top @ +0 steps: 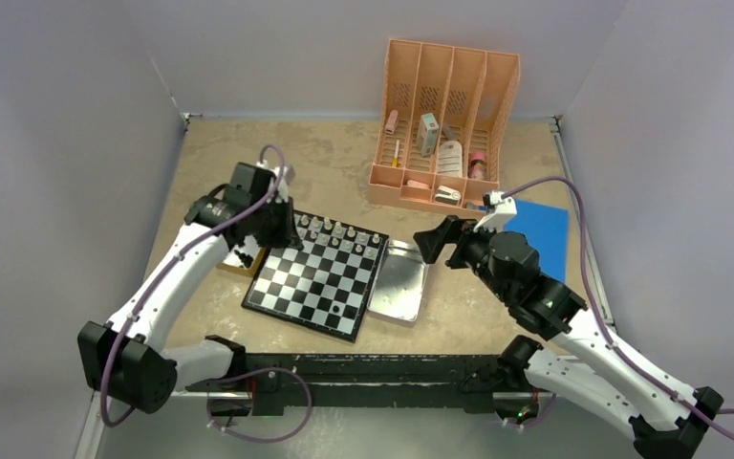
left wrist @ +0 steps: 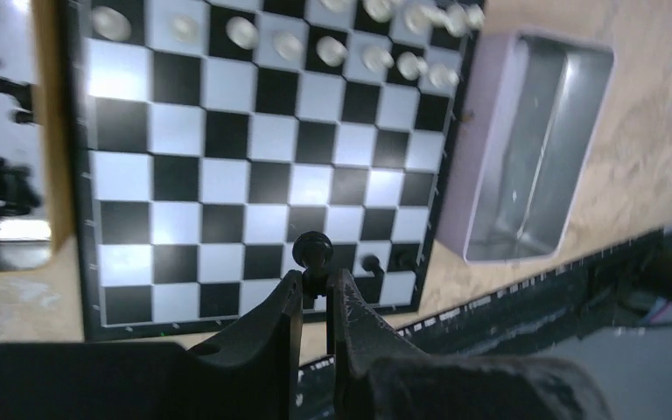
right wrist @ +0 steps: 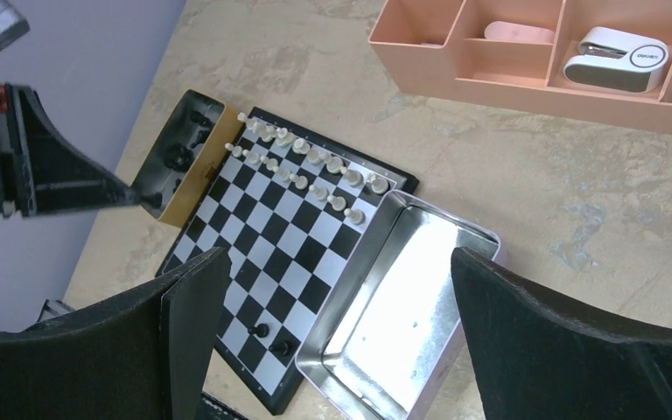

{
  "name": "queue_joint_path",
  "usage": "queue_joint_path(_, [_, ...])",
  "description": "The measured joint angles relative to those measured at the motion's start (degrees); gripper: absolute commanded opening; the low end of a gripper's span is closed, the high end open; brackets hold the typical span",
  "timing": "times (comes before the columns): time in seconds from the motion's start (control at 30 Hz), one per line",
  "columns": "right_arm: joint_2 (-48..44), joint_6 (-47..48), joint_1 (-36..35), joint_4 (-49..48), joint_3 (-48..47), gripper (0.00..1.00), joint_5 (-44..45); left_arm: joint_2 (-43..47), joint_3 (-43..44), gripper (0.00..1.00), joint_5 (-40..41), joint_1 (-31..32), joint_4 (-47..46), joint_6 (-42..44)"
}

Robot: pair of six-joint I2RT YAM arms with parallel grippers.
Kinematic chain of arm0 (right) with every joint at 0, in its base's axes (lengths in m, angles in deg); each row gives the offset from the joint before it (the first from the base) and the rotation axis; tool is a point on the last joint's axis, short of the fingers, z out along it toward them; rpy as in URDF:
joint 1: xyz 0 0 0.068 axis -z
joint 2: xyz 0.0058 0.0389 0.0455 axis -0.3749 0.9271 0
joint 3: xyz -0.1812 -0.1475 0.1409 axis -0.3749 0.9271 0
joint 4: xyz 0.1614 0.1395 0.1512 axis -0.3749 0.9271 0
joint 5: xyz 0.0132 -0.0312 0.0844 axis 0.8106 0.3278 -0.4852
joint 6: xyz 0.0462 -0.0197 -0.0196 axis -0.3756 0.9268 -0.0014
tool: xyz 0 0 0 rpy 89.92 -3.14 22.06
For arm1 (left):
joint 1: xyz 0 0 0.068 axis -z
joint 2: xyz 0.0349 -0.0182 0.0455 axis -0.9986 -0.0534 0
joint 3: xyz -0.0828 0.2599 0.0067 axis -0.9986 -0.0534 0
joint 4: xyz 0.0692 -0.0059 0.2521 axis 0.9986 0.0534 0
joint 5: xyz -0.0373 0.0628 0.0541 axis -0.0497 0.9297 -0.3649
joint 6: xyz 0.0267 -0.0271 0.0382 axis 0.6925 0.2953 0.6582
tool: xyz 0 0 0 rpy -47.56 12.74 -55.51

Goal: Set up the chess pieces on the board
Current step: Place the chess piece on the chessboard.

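surface: beige mottled surface [top: 248, 153]; black rail [top: 363, 368] along the near edge, by my bases
room: plain pale walls [top: 57, 96] on three sides
far side: orange organizer [top: 444, 124] with small items in its slots; blue sheet [top: 540, 234] near it, on the right
board: board [top: 317, 277] lies flat mid-surface, turned a bit against the surface edges
tray: silver tray [top: 399, 282] just beside the board's right edge, long axis parallel to that edge
box: wood-rimmed box [right wrist: 184, 153] at the board's left edge, with dark pieces [right wrist: 175, 156] inside
white pieces: white pieces [right wrist: 306, 166] stand upright in two rows along the board's far edge
black pair: black pair [right wrist: 261, 330] upright on neighbouring squares at the board's near-right corner
left end effector: my left end effector [left wrist: 315, 284] pinches a black piece [left wrist: 312, 249] by the stem. Its long axis is in line with my fingers, round head past the tips. It's over the board; which square, can't tell
right end effector: my right end effector [right wrist: 339, 258] is spread wide and holds nothing, above the tray
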Motion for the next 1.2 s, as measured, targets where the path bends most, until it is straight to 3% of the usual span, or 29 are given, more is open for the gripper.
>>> queue_joint_path(0.4, [-0.96, -0.92, 0.0, 1.55, -3.21, 0.99, 2.27, 2.54, -3.8, 0.07, 5.95, 24.46, 7.06, -11.52])
queue_joint_path(0.67, [-1.79, -2.23, 0.0, 2.62, -3.45, 0.99, 3.39, 4.33, -10.78, 0.07, 7.87, 32.44, 4.24, -17.57])
queue_joint_path(0.93, [0.31, -2.49, 0.0, 3.21, -4.55, 0.99, 4.39, -3.91, -12.31, 0.06, 10.82, 43.32, -1.18, -22.16])
queue_joint_path(1.2, [-0.28, -3.06, 0.0, 3.28, -6.01, 0.99, 4.39, -6.8, -12.59, 0.07, 12.63, 44.98, -4.55, -23.41])
